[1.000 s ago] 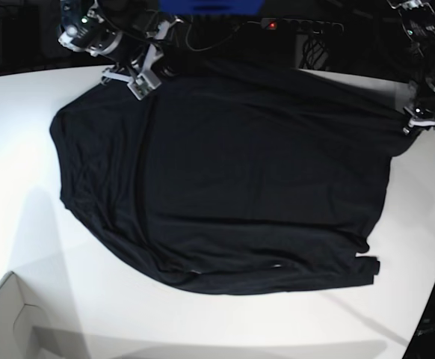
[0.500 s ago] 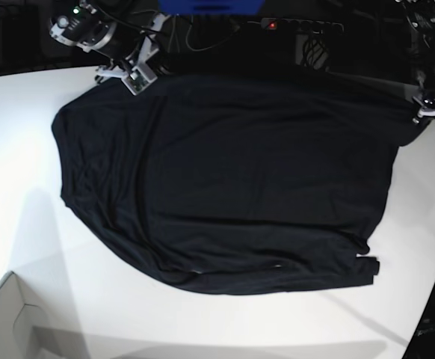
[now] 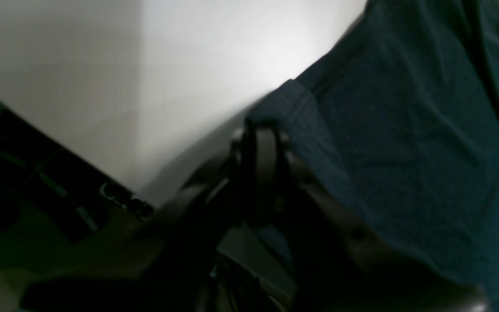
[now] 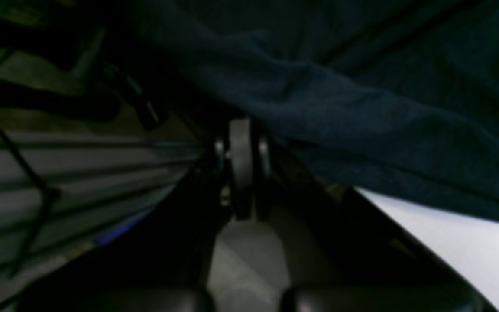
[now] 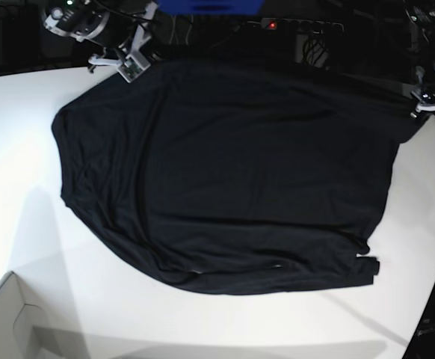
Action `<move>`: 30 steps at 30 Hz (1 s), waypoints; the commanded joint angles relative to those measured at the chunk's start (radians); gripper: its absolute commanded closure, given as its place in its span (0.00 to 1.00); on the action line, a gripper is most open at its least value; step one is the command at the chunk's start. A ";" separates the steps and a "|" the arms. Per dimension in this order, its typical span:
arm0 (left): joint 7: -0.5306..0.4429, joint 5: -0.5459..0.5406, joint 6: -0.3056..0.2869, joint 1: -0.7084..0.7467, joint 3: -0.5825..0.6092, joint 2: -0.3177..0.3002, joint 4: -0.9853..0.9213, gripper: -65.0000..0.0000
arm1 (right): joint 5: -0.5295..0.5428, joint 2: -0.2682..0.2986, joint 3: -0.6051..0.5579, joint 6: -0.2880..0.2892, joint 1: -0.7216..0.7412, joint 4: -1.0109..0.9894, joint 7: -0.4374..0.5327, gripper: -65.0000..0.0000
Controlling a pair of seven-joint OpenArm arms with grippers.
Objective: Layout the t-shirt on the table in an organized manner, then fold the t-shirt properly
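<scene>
The black t-shirt [image 5: 240, 172] lies spread wide over the white table [image 5: 23, 134], its far edge pulled taut between my two grippers. My right gripper [image 5: 131, 69] is at the far left corner of the garment, shut on the fabric; the right wrist view shows its jaws [image 4: 241, 130] pinched under the t-shirt [image 4: 362, 108]. My left gripper [image 5: 424, 111] is at the far right corner. In the left wrist view it [image 3: 260, 134] is shut on a stitched hem edge of the t-shirt [image 3: 405, 130] well above the table [image 3: 167, 65]. A cuff end sticks out at the near right.
A white box corner [image 5: 8, 321] sits at the near left. Behind the table's far edge is dark clutter with cables and a power strip [image 5: 300, 26] showing a red light. The table's curved edge [image 5: 434, 299] runs close to the shirt on the right.
My right gripper has moved back toward the table's far edge, drawing the shirt's corner with it. The left gripper has drifted slightly back and right. The shirt's far edge now lies straighter.
</scene>
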 commanded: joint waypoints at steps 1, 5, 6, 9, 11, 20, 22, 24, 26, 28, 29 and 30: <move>-0.022 -0.009 -0.008 -0.002 -0.006 -0.021 0.011 1.00 | 0.011 0.017 -0.014 0.000 -0.019 0.019 0.014 1.00; -0.022 -0.007 -0.008 -0.002 0.000 -0.015 0.009 1.00 | 0.016 0.083 -0.093 0.000 -0.042 0.019 0.058 1.00; -0.022 -0.004 -0.008 -0.002 0.000 -0.015 0.008 1.00 | 0.016 0.091 -0.106 0.000 -0.052 0.019 0.078 1.00; -0.022 -0.001 -0.008 -0.002 0.000 -0.015 0.006 1.00 | 0.016 0.105 -0.123 0.000 -0.062 0.019 0.126 1.00; -0.022 0.001 -0.008 -0.002 0.000 -0.015 0.006 1.00 | 0.017 0.101 -0.120 0.000 -0.062 0.019 0.142 1.00; -0.022 0.001 -0.008 -0.007 0.000 -0.016 0.006 1.00 | 0.017 0.101 -0.100 0.000 -0.032 0.020 0.144 1.00; -0.022 0.001 -0.008 -0.010 0.000 -0.018 0.006 1.00 | 0.017 0.101 -0.080 0.000 -0.023 0.020 0.144 1.00; -0.022 0.001 -0.008 -0.014 0.000 -0.021 0.006 1.00 | 0.017 0.103 -0.066 0.000 0.003 0.019 0.136 1.00; -0.022 0.001 -0.008 -0.033 0.000 -0.021 0.006 1.00 | 0.017 0.106 -0.050 0.000 0.012 0.019 0.136 1.00; -0.022 0.001 -0.008 -0.037 0.000 -0.022 0.006 1.00 | 0.017 0.106 -0.027 0.000 0.021 0.019 0.136 1.00; -0.022 0.001 -0.008 -0.039 0.000 -0.022 0.006 1.00 | 0.017 0.105 -0.017 0.000 0.027 0.019 0.136 1.00; -0.022 0.001 -0.008 -0.039 0.000 -0.022 0.006 1.00 | 0.017 0.106 -0.011 0.000 0.034 0.019 0.136 1.00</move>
